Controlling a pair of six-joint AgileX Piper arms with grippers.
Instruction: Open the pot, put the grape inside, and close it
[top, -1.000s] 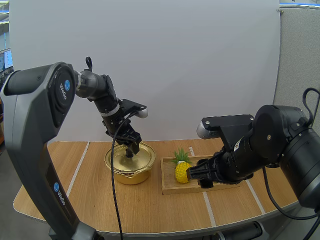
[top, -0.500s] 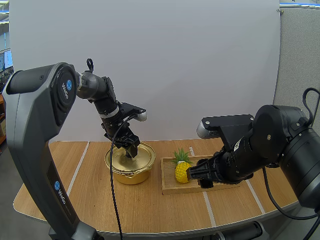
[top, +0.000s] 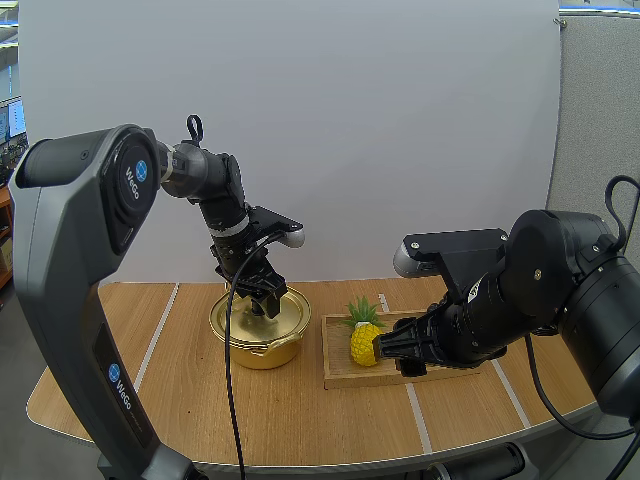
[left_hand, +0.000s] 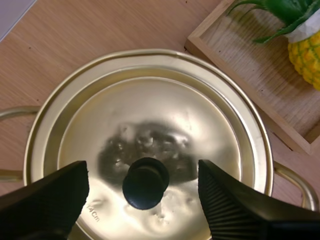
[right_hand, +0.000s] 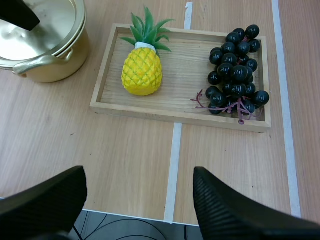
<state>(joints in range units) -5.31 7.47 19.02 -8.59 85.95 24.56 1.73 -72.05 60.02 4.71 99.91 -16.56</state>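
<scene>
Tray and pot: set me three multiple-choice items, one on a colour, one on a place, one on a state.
1. What colour is the pot? A gold B red C blue
2. Where do the grapes lie? A in the pot B on the tray C on the bare table
3. How is the left gripper at the lid's knob? A open B shut on the knob C holding grapes
1 A: its wall shines gold. 2 B: the bunch rests in the tray, at the end away from the pineapple. 3 A: its fingers stand apart, either side of the knob.
</scene>
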